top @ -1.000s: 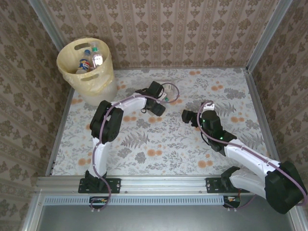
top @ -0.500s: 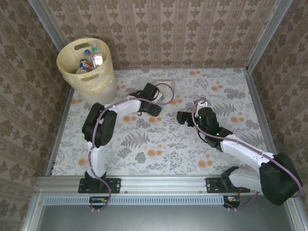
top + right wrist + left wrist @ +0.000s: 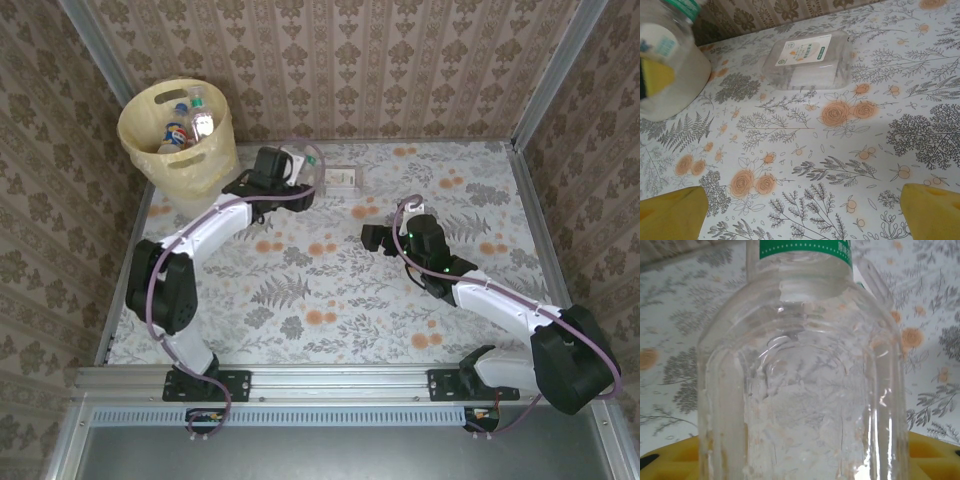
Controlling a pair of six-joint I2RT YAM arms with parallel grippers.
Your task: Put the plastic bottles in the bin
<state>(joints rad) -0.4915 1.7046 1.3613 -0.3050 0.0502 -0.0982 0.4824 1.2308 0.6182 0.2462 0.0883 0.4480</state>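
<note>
Left gripper (image 3: pixel 295 168) nearer bin (image 3: pixel 190 170), bottle (image 3: pixel 800 390) in jaws

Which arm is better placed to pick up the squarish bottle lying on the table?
Right. The right gripper is open, empty and facing the squarish bottle; the left gripper is shut on a green-labelled bottle near the bin.

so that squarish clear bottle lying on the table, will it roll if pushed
Probably won't roll: the squarish bottle lies on a flat side. It looks empty, so likely light and apt to slide if nudged. Its clear walls may flex.
</note>
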